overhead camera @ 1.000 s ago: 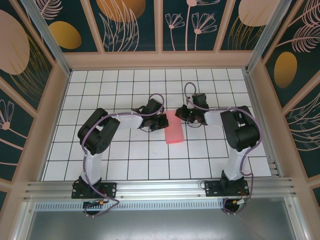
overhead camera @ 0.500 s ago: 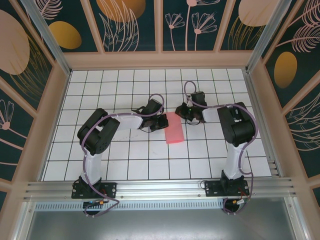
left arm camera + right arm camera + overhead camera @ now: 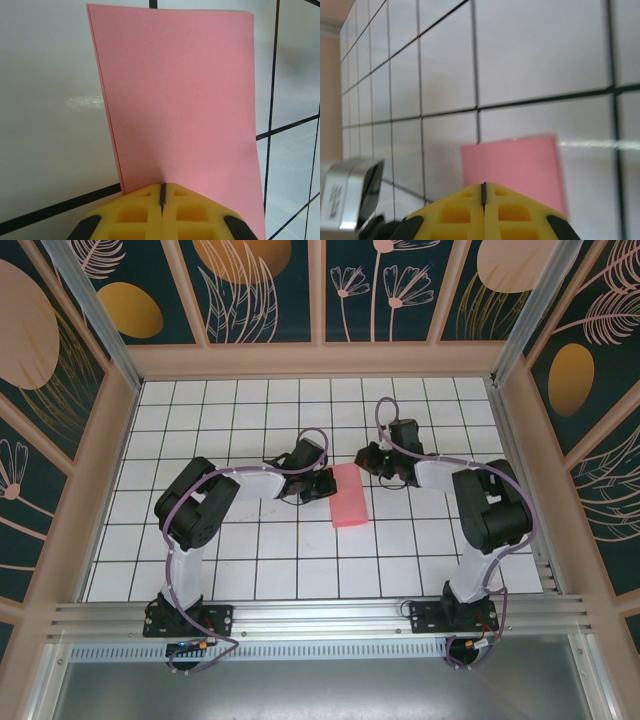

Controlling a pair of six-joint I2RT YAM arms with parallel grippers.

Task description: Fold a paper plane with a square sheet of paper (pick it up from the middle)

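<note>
the pink sheet of paper [image 3: 349, 496] lies flat on the tiled counter [image 3: 250, 560] between the two arms, doubled over into a rectangle. in the left wrist view a second layer peeks out along one edge, so the first fold looks made, with no nose or wings formed yet. the left end effector [image 3: 162, 194] is clenched with nothing between its fingers, its tip at the paper's left side. this is likely so the closed tip can work as a blunt presser, pinning the layers or rubbing the crease. the right end effector [image 3: 483, 192] is likewise clenched and empty, poised just off the far right corner, probably to steady that end. whether either tip actually touches the paper i cannot tell.
</note>
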